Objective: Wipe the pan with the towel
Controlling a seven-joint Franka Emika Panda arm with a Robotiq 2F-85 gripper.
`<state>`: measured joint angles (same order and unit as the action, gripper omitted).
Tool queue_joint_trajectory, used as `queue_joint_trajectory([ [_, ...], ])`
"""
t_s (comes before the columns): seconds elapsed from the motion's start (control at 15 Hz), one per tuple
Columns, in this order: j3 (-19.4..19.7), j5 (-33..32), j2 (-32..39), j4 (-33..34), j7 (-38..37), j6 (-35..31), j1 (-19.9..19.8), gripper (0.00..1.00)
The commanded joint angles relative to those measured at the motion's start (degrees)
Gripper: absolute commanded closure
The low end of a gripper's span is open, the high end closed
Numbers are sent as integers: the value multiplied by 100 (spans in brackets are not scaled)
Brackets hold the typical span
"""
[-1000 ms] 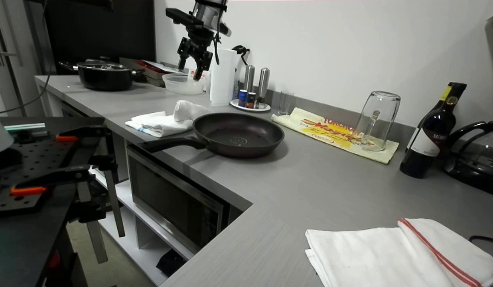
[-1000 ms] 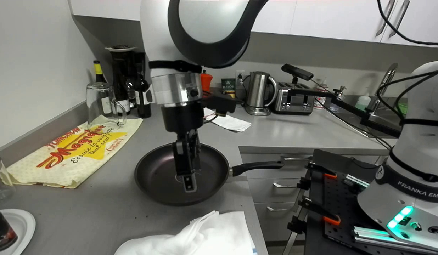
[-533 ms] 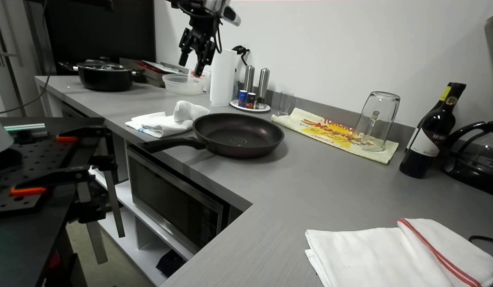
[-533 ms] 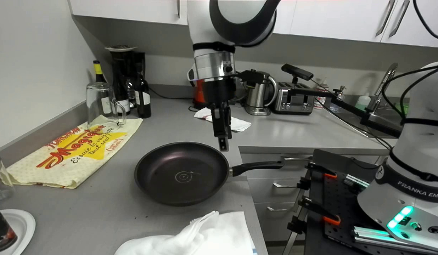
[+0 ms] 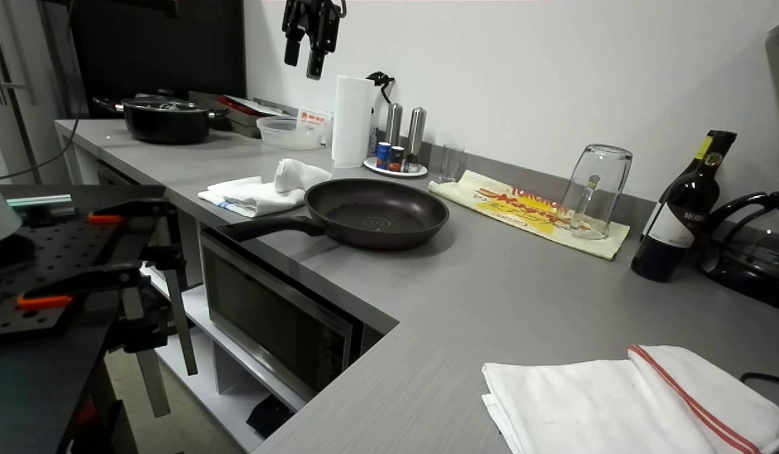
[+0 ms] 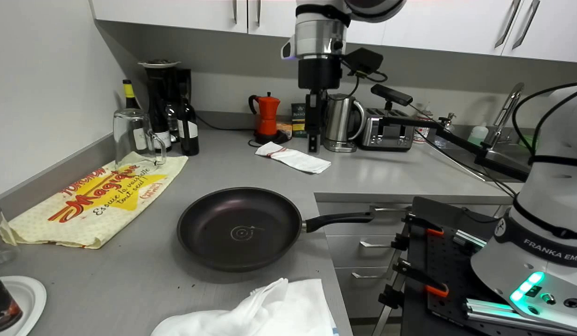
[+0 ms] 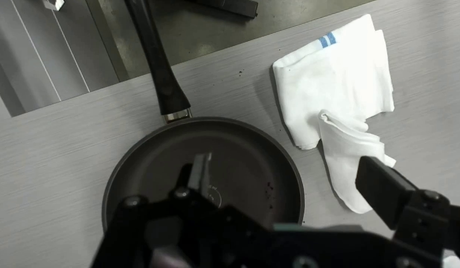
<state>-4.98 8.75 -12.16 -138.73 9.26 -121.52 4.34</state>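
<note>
Jaws stand well apart, gripping nothing: in the wrist view, small reddish specks (image 7: 269, 184) dot the pan (image 7: 237, 167), the white towel (image 7: 338, 96) lying just beside it. In an exterior view, up goes the gripper (image 5: 303, 60), higher than a moment ago, the towel ungrasped, so no wipe looks under way. And in an exterior view, the yellow cloth (image 6: 106, 200) reads "Torchon Magique, Essuie la vaisselle tout seul!", the robot's base (image 6: 550, 270) "Franka Emika".

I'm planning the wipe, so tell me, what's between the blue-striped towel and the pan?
A strip of counter with a few dark specks; the wrist view shows it between the blue-striped towel and the pan.
</note>
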Motion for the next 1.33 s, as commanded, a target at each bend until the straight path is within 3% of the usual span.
queue_joint_trajectory([
  [0.0, 148, 106, -985, -551, 208, 209, 104, 0],
  [0.33, 271, 64, -2340, -1246, 417, 1024, 282, 0],
  [0.4, 212, -34, -1628, -834, 207, 783, 227, 0],
  [0.53, 219, -48, -1869, -945, 193, 828, 252, 0],
  [1.27, 219, -42, -1659, -898, 198, 798, 244, 0],
])
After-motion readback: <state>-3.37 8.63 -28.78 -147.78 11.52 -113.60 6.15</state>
